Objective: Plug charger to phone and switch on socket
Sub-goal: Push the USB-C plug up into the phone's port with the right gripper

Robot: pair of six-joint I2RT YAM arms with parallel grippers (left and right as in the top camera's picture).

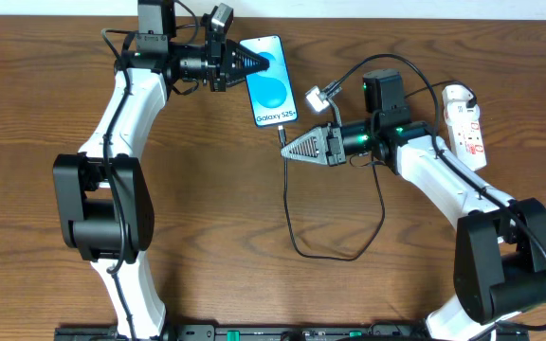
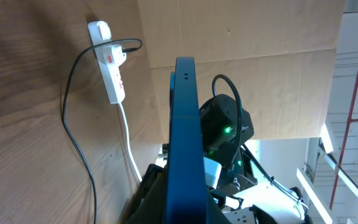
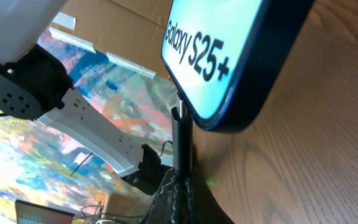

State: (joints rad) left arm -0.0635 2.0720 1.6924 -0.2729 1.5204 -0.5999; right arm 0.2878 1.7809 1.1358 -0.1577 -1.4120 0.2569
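The phone [image 1: 275, 85] is seen from overhead at the far middle of the wooden table [image 1: 36, 246]. Its bright blue screen faces up, with a lighter blue circle and black "Galaxy S25+" lettering. The left gripper [image 1: 265, 64] is closed on the phone's far left edge. The right gripper [image 1: 286, 149] sits just off its near end, closed on the black plug of the charger [image 3: 180, 143].

Only the overhead view shows the thin black cable looping toward the near side and back up toward the right arm [image 1: 444, 175], which hides part of its run. The white socket [image 1: 465, 121] lies at the far right, well apart from the phone.

In the left wrist view the phone is shown edge-on as a dark blue slab clamped between the fingers. The socket's red marks, a black cable at its rounded end and a white cord [image 2: 129, 149] leaving it are seen behind. The position of the switch cannot be made out.

In the right wrist view the plug stands upright against the phone's bottom edge. Whether it is seated in the port cannot be told, since the rounded corner covers the joint. The screen is cut off there above the lettering.
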